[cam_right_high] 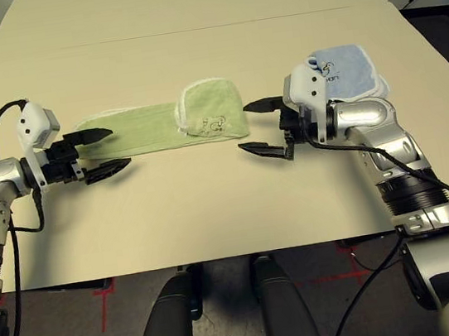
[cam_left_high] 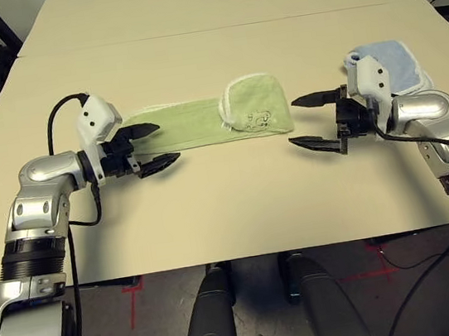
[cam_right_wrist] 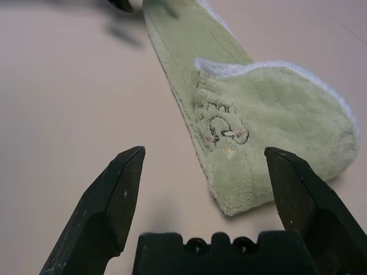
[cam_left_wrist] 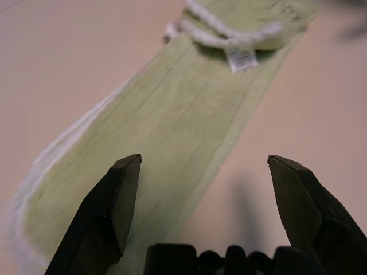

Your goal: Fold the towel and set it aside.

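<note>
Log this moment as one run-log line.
towel: long strip, right end folded over | left gripper: open at left end | right gripper: open beside right end | nothing held

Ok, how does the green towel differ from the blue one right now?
The light green towel lies as a long narrow strip between the two open grippers, its right end folded back over itself; the pale blue towel sits as a compact folded pile behind the right gripper. The green one shows a dark embroidered logo. Both have white edging and rest on the table.

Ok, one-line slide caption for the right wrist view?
Open right end effector faces the partly folded green towel lying on the beige table.
</note>
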